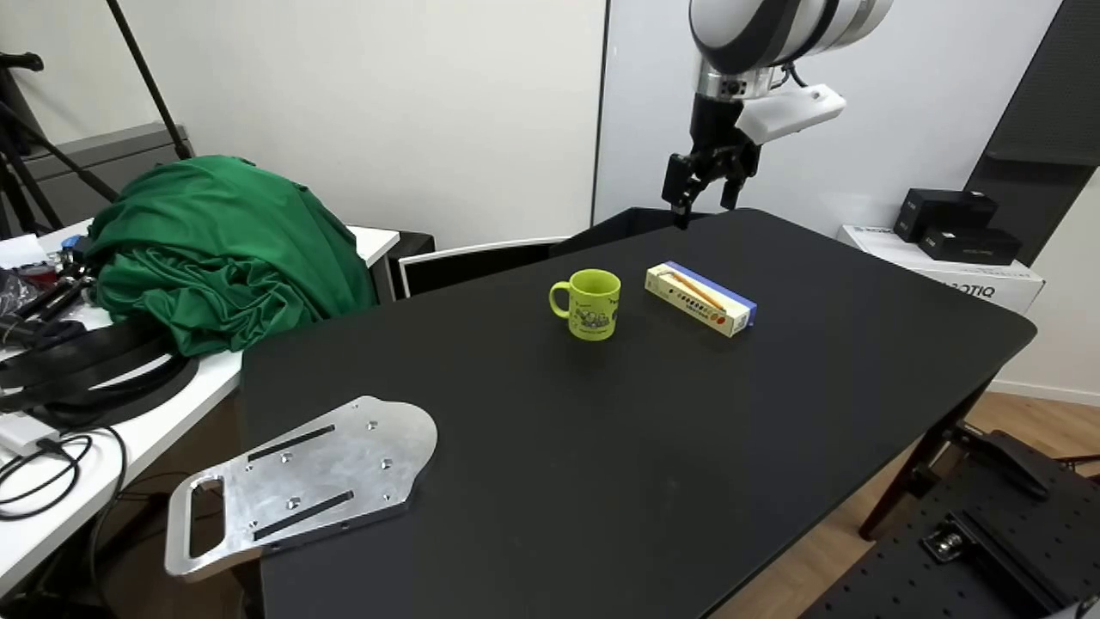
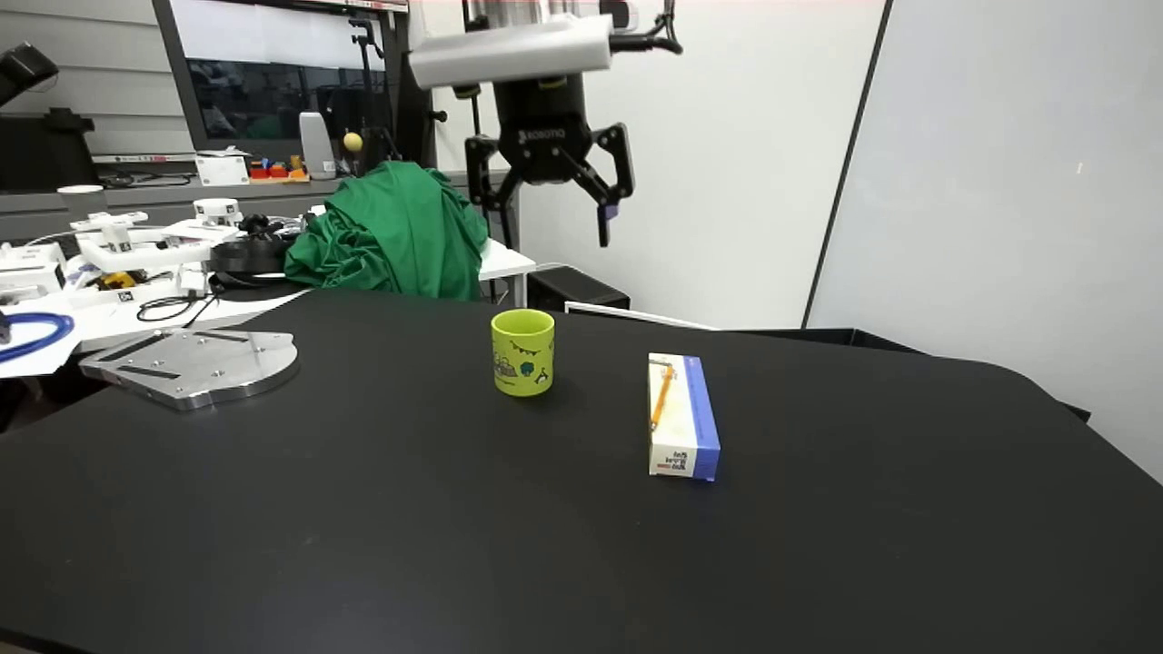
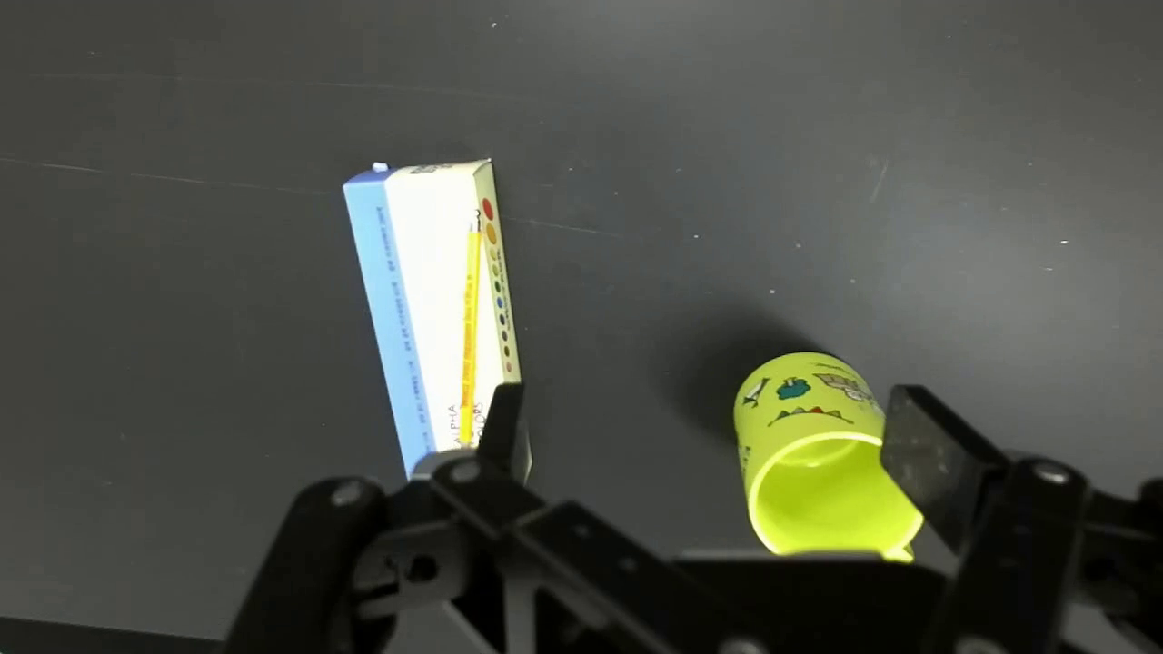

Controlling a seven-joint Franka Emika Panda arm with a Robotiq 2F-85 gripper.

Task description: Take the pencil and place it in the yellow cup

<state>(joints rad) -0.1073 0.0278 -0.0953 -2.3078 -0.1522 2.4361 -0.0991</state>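
Observation:
The yellow-orange pencil (image 1: 698,291) lies lengthwise on top of a white and blue box on the table. It also shows in an exterior view (image 2: 662,397) and in the wrist view (image 3: 470,318). The yellow cup (image 1: 593,305), a yellow-green mug, stands upright beside the box, apart from it. It shows in an exterior view (image 2: 523,354) and in the wrist view (image 3: 800,400), partly hidden by a finger. My gripper (image 1: 705,211) is open and empty, high above the table. It also shows in an exterior view (image 2: 554,229) and in the wrist view (image 3: 709,409).
The white and blue box (image 2: 701,418) rests on the black table (image 1: 559,464). A silver metal plate (image 1: 344,468) lies at the table's edge in an exterior view. A side desk with a green cloth (image 1: 223,249) and clutter stands beyond the table.

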